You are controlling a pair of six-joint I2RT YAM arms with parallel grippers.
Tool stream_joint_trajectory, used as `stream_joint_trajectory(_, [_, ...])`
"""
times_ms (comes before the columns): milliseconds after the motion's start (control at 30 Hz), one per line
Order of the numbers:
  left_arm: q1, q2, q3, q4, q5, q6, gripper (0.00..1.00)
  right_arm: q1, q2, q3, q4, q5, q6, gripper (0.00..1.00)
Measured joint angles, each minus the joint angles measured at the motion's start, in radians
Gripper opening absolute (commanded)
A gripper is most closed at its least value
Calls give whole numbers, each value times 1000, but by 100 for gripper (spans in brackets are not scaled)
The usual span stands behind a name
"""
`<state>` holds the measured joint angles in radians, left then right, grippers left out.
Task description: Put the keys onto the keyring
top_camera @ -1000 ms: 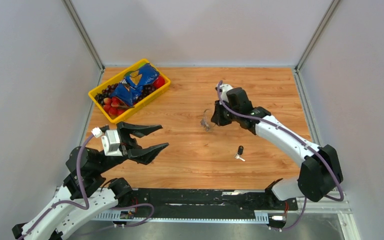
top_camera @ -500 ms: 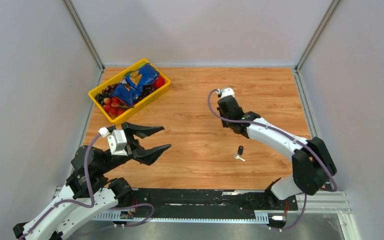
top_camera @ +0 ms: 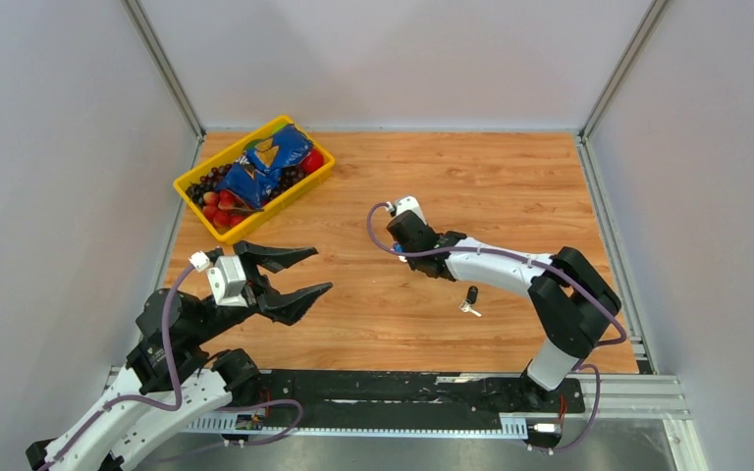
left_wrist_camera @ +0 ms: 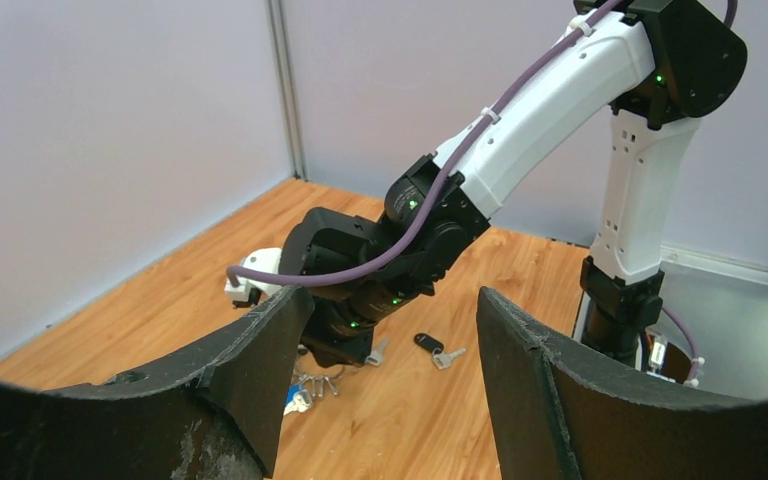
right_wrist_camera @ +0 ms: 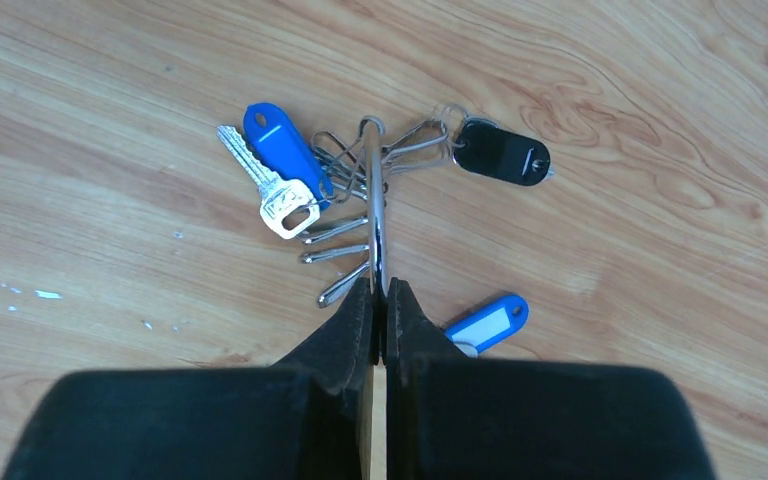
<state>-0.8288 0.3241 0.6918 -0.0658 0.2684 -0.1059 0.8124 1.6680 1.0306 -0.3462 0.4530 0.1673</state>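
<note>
At far left on the tabletop [top_camera: 511,186] we see a yellow bin [top_camera: 280,204] set at an angle. It holds a crumpled blue bag [top_camera: 265,162] lying on top of dark grapes [top_camera: 201,186], with strawberries [top_camera: 218,208] at its near end.

Near the left edge, the left arm rises from its base and holds the left hand [top_camera: 320,269] above the wood, pointing rightward. Its two fingers [left_wrist_camera: 260,350] are spread wide and hold nothing.

At centre, the right arm folds at the elbow and its forearm reaches leftward, low over the middle of the tabletop. The right hand [right_wrist_camera: 380,290] points down, with its fingertips pressed together on the near edge of the keyring [right_wrist_camera: 374,200]. In the wrist view the ring stands edge-on and reads as a straight silver line. The keys [right_wrist_camera: 275,200] fan out around it over the wood: a silver key beside a blue tag at left, slim silver keys in the middle, a black tag at right, and a second blue tag just beside the fingertips.

To the right of this cluster, and apart from it, a loose key [top_camera: 470,298] with a black tag lies flat on the tabletop, below the forearm in the top view.
</note>
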Motion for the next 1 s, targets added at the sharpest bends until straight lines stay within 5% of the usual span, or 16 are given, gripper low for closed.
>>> stream_joint_trajectory(667, [0, -11, 0, -23, -9, 5, 74, 10, -134, 44, 9, 258, -69, 0])
stream_joint_trajectory(1000, [0, -26, 0, -44, -13, 7, 75, 171, 192, 89, 51, 236, -44, 0])
